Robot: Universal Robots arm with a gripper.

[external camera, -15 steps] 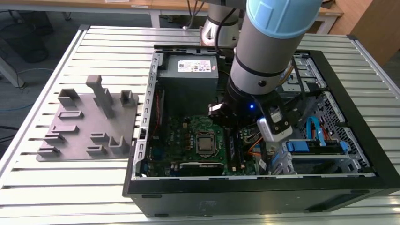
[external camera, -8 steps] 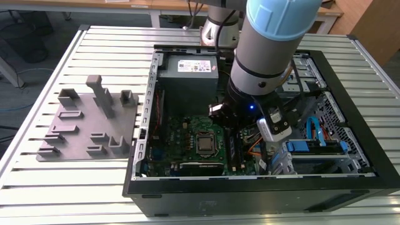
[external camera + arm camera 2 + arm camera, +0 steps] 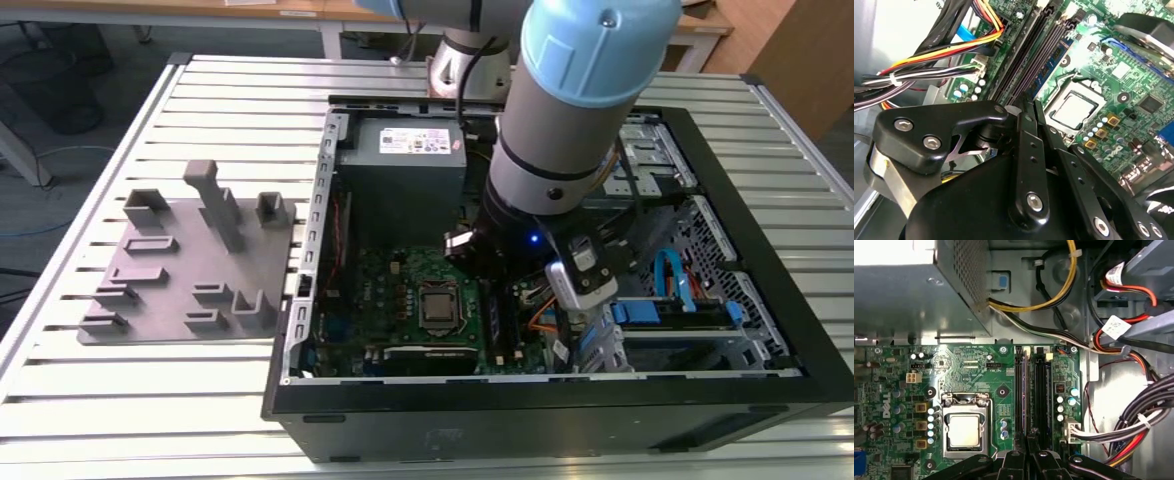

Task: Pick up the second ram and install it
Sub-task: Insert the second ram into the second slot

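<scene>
The second ram point(image 3: 1050, 66), a thin dark blue board with black chips, stands on edge among the memory slots point(image 3: 1031, 385) beside the processor socket point(image 3: 1074, 107). The gripper point(image 3: 1026, 107) sits directly over its end; whether it is clamped on the stick cannot be told. The open computer case point(image 3: 534, 405) holds the motherboard point(image 3: 400, 280) and power supply point(image 3: 400, 160). A grey holder tray point(image 3: 160, 300) lies on the bench point(image 3: 134, 420) at the exterior view's left.

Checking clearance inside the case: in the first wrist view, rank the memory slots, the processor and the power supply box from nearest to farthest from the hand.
1. memory slots: right ahead of the hand, on the motherboard.
2. processor: beside the slots, same board.
3. power supply box: beyond the board's far edge.
</scene>
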